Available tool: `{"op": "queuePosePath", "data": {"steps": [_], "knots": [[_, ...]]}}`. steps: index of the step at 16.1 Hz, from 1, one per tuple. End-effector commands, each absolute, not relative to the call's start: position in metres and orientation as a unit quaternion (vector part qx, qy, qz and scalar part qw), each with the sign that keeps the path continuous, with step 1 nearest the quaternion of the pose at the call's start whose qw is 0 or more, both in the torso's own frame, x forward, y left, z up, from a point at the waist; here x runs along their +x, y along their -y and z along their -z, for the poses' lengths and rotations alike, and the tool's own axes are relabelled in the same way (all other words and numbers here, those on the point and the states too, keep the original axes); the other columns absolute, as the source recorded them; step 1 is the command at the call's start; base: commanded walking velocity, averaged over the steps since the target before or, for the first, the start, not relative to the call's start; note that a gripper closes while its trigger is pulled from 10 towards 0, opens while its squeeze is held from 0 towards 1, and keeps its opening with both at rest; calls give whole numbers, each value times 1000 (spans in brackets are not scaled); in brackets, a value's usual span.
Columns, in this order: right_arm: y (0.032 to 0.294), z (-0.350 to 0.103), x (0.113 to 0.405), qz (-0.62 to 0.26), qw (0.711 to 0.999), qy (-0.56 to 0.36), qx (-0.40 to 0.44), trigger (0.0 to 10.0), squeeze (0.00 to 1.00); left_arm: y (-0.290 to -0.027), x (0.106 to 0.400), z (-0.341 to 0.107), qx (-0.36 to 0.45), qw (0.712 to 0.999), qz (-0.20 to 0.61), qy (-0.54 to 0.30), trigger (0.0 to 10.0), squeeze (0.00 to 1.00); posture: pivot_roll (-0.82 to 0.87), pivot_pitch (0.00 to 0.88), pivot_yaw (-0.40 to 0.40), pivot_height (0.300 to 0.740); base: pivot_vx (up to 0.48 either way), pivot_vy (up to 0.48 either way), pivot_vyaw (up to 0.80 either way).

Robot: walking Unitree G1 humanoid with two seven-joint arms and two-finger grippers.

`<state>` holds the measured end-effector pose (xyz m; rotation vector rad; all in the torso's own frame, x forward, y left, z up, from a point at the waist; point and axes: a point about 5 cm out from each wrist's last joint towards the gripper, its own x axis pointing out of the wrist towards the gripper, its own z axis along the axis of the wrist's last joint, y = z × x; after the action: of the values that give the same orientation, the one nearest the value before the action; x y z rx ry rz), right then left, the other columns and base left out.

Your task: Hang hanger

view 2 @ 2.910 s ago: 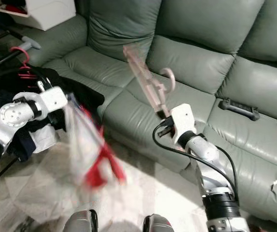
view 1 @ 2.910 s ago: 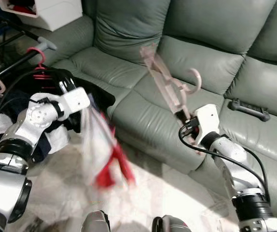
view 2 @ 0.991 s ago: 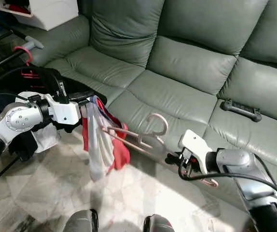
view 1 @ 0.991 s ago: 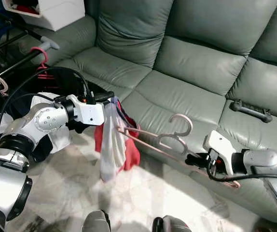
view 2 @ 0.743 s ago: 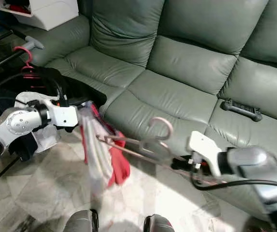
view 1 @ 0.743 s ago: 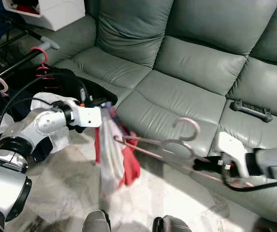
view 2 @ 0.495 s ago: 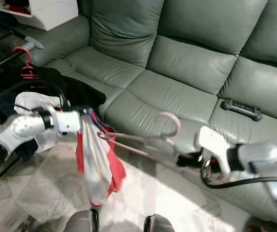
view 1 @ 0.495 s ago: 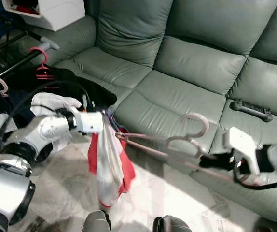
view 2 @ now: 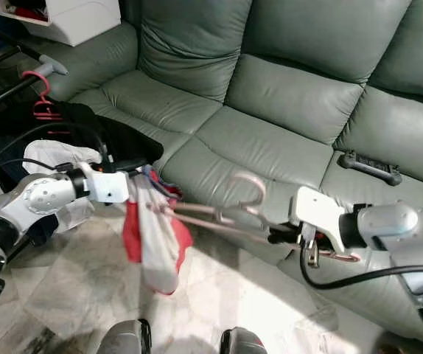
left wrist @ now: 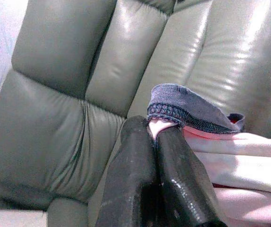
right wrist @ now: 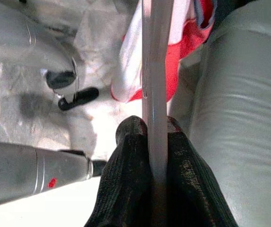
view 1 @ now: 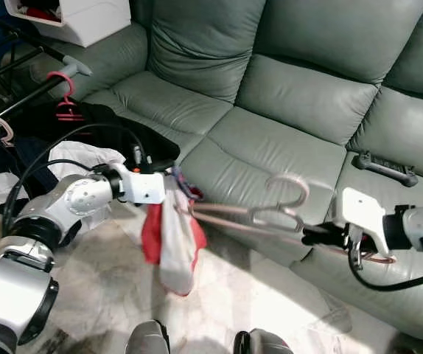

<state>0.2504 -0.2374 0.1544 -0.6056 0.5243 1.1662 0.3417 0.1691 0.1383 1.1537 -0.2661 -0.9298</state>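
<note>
While the hanger (view 1: 270, 214) lies nearly level across the middle of the frame, the right gripper (view 1: 322, 234) has its fingers clamped narrow on one end at mid-right, and the long axis runs from there toward the left gripper (view 1: 169, 177) at centre-left. The far tip is in front of the garment (view 1: 173, 236) — a red and white top w/ a bluish knit collar, hanging limp over the floor (view 1: 108, 287). The left fingers are pinched tight on that collar, clear in the left wrist view. So the hanger sits btwn the two grippers, hook (view 2: 250, 188) pointing up toward the sofa (view 1: 300, 88) seat.

Hanger itself looks pale pink, thin plastic, a bit motion-blurred. The rack (view 1: 27, 88) w/ other hangers is in the upper left, well apart — left arm is nearer it. My guess: the cloth isn't seated on both shoulders yet, so threading comes first, then the hang.
</note>
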Motion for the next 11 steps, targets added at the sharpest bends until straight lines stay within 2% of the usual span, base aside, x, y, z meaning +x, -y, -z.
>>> {"op": "queuePosePath", "data": {"steps": [1, 2, 3, 4, 5, 7, 11], "knots": [[238, -159, 254, -538, 759, -231, -284, 10000, 0, -167, 345, -147, 514, 734, 425, 126, 10000, 0, -71, 97, 21, 740, 0, 0, 0], [250, -164, 263, -524, 776, -233, -263, 10000, 0, -171, 343, -134, 507, 725, 462, 59, 10000, 0, -73, 101, 27, 740, 0, 0, 0], [257, -164, 267, -513, 774, -238, -285, 10000, 0, -176, 341, -127, 509, 714, 480, 22, 10000, 0, -73, 103, 27, 740, 0, 0, 0], [263, -166, 269, -514, 756, -248, -321, 10000, 0, -183, 337, -119, 522, 696, 494, -9, 10000, 0, -76, 100, 28, 740, 0, 0, 0], [264, -171, 272, -516, 757, -244, -317, 10000, 0, -186, 335, -115, 522, 690, 501, -28, 10000, 0, -80, 102, 28, 740, 0, 0, 0], [262, -181, 276, -532, 753, -239, -303, 10000, 0, -184, 335, -114, 510, 695, 505, -33, 10000, 0, -81, 108, 14, 740, 0, 0, 0], [259, -171, 281, -560, 738, -253, -279, 10000, 0, -170, 337, -122, 478, 707, 521, -10, 10000, 0, -82, 111, 0, 740, 0, 0, 0]]}}
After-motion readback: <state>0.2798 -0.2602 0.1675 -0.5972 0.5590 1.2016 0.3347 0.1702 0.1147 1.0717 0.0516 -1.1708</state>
